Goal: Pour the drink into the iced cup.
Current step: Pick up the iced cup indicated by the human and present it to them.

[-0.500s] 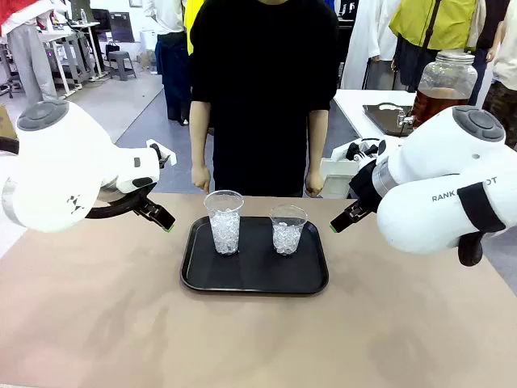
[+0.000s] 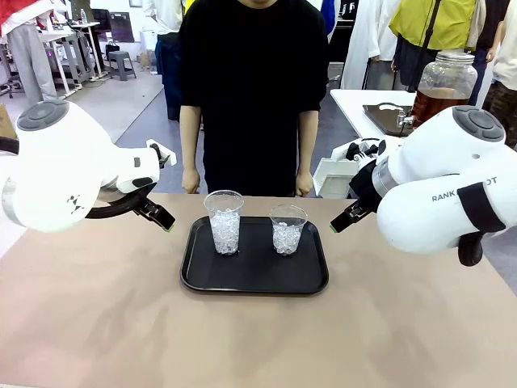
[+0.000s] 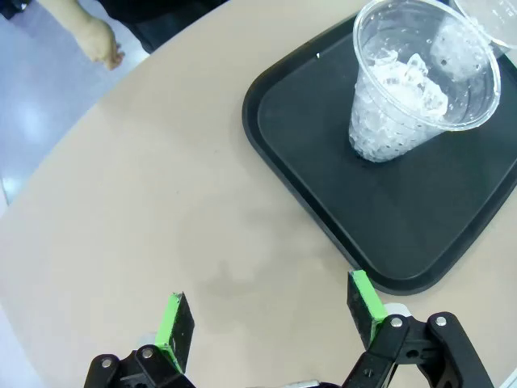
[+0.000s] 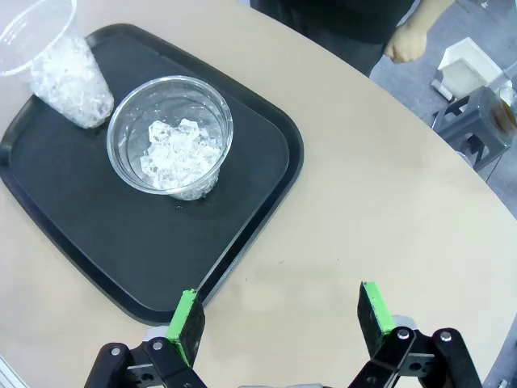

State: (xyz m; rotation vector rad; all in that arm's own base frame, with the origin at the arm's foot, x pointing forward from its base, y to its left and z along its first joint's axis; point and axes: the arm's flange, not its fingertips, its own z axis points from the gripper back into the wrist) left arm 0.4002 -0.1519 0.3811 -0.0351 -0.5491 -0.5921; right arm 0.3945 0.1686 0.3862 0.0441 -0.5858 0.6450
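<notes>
cups: tall iced cup (image 2: 224, 222), short iced cup (image 2: 287, 229) on tray (image 2: 257, 276) | i see left fingers (image 3: 175, 327), right fingers (image 4: 187, 325) wide open, empty

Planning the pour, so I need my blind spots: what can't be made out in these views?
Front view: big round glass dispenser jar of amber drink, lower part hidden behind the white right arm; its spigot too small to read.
Left wrist view: shorter clear plastic cup of ice, cut off by the top-right corner.
Right wrist view: taller clear plastic cup of ice, cut off by the top-left corner.
</notes>
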